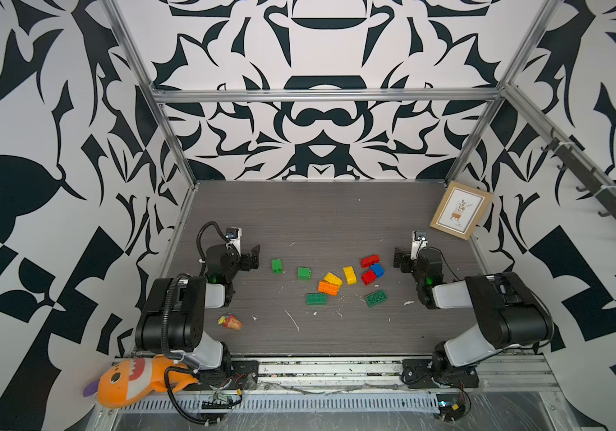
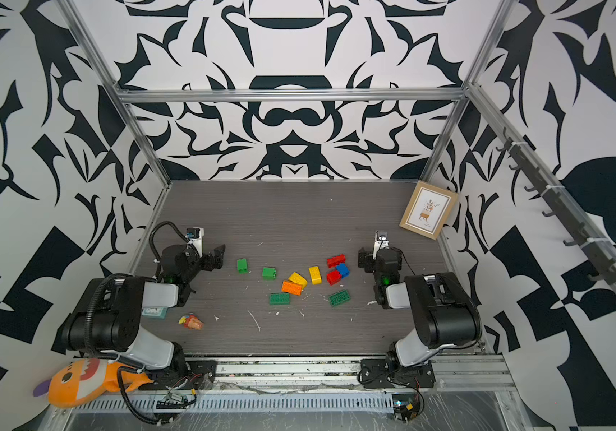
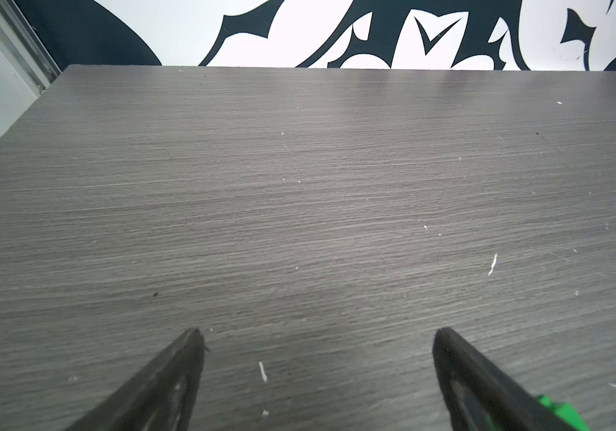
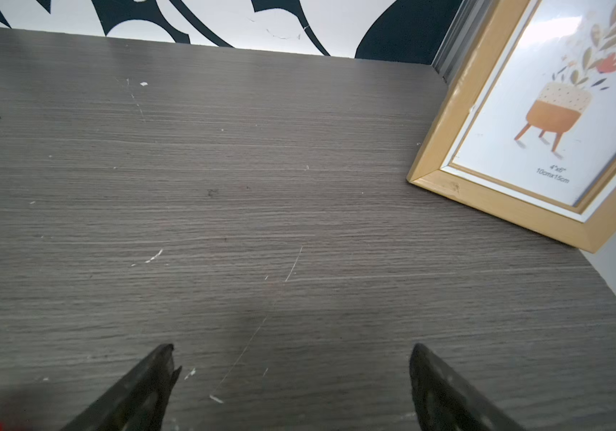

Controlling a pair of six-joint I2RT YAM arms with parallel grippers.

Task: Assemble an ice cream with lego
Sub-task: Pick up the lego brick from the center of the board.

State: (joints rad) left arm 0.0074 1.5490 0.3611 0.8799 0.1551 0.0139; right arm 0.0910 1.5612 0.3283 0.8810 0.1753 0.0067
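The lego bricks lay loose on the grey table, spread between the two arms. Two small green ones sat toward the left gripper, yellow, orange and flat green ones lay in the middle, and red and blue ones clustered near the right gripper. Both grippers had their jaws spread wide and held nothing. A small cone-shaped toy lay nearer the front, and a picture frame stood in the far right corner.
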